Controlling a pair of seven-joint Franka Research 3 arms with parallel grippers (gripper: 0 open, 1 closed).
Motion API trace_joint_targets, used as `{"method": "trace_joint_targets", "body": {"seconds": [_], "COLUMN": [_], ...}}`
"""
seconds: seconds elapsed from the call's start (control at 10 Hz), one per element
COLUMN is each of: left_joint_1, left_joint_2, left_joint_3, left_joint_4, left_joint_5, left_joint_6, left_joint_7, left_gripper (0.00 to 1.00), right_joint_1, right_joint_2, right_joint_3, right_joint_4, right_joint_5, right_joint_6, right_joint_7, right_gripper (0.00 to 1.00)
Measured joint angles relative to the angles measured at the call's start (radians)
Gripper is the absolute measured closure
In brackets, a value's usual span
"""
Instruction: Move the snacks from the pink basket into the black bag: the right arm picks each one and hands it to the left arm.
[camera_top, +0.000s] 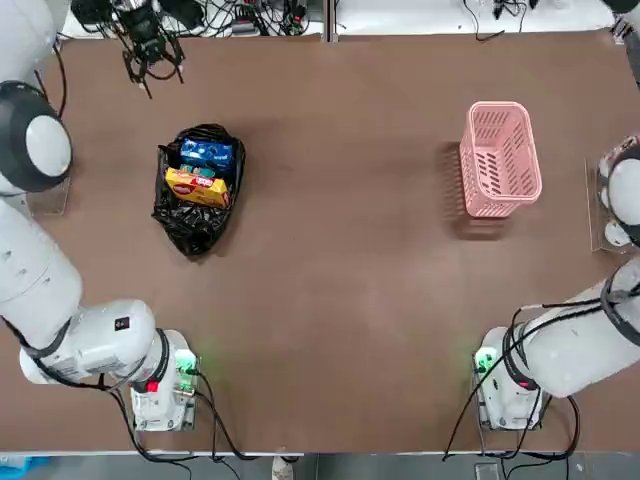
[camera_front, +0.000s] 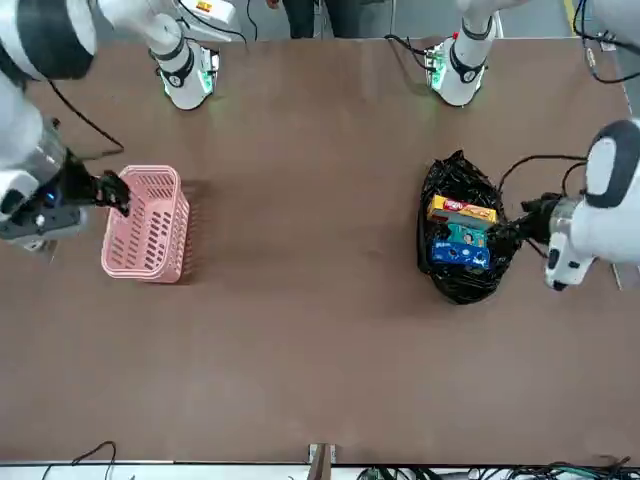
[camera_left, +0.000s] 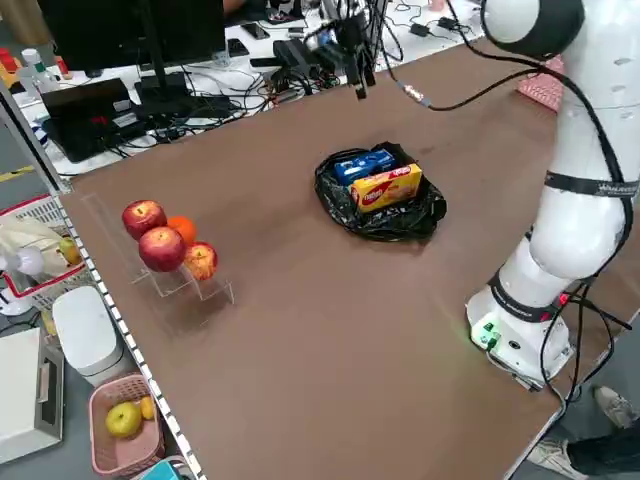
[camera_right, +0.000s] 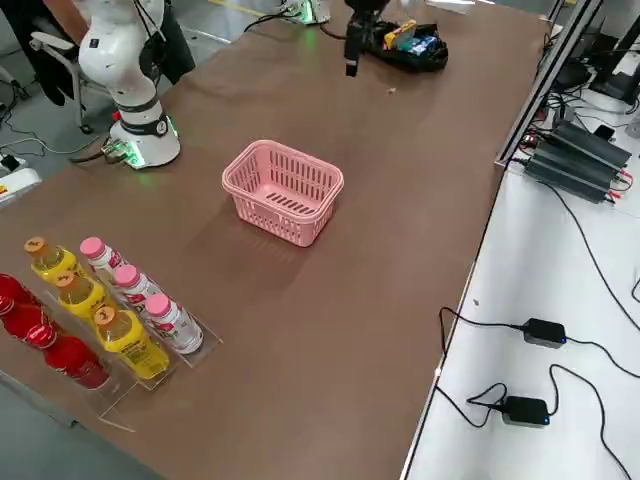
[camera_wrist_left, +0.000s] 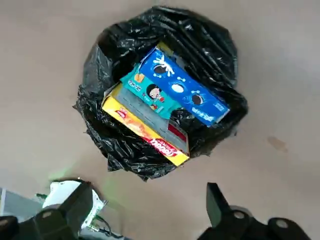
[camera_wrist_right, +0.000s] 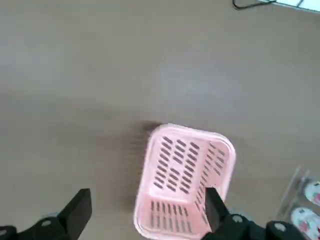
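step: task looks finished, so pull both arms clear without snagging the bag | left pincer (camera_wrist_left: 145, 210) wide open, empty, above the bag (camera_top: 196, 225) | right pincer (camera_wrist_right: 145, 212) wide open, empty, above the basket (camera_top: 498, 160) | count: 3 snacks (camera_top: 202, 172) in bag, 0 in basket, well apart from the bag on the desk (camera_top: 340, 300)

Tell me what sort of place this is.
Most likely a robotics lab or test cell. Two white jointed robot arms are bolted to a brown table; cables and power adapters trail along its edge; apples on a clear stand and rows of bottles wait as props.
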Motion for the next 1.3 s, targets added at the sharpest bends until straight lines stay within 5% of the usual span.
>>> {"method": "trace_joint_targets", "body": {"seconds": [0.1, 0.2, 0.4, 0.5, 0.7, 0.9, 1.3], "left_joint_1": [0.000, -0.007, -0.020, -0.028, -0.041, -0.063, -0.120], "left_joint_2": [-0.040, -0.078, -0.153, -0.193, -0.263, -0.308, -0.313], "left_joint_3": [0.002, 0.018, 0.053, 0.058, 0.061, 0.070, 0.145], "left_joint_4": [0.001, 0.002, 0.003, 0.004, 0.006, 0.011, 0.025], "left_joint_5": [0.000, 0.000, 0.000, 0.000, 0.011, 0.060, 0.055], "left_joint_6": [0.000, 0.000, -0.005, -0.003, 0.020, 0.042, 0.044], "left_joint_7": [0.036, 0.091, 0.220, 0.295, 0.372, 0.445, 0.506], "left_gripper": [0.00, 0.00, 0.00, 0.00, 0.00, 0.00, 0.00], "right_joint_1": [-0.068, -0.170, -0.396, -0.441, -0.457, -0.464, -0.468], "right_joint_2": [-0.055, -0.104, -0.174, -0.187, -0.184, -0.124, -0.054], "right_joint_3": [0.028, 0.108, 0.341, 0.398, 0.411, 0.411, 0.411], "right_joint_4": [-0.051, -0.104, -0.173, -0.182, -0.159, -0.040, 0.050], "right_joint_5": [-0.009, -0.023, -0.035, -0.038, -0.041, -0.042, -0.042], "right_joint_6": [-0.004, -0.004, -0.004, -0.002, 0.022, -0.027, -0.063], "right_joint_7": [-0.023, -0.033, -0.031, -0.028, -0.026, -0.026, -0.026], "right_gripper": [0.00, 0.00, 0.00, 0.00, 0.00, 0.00, 0.00]}}
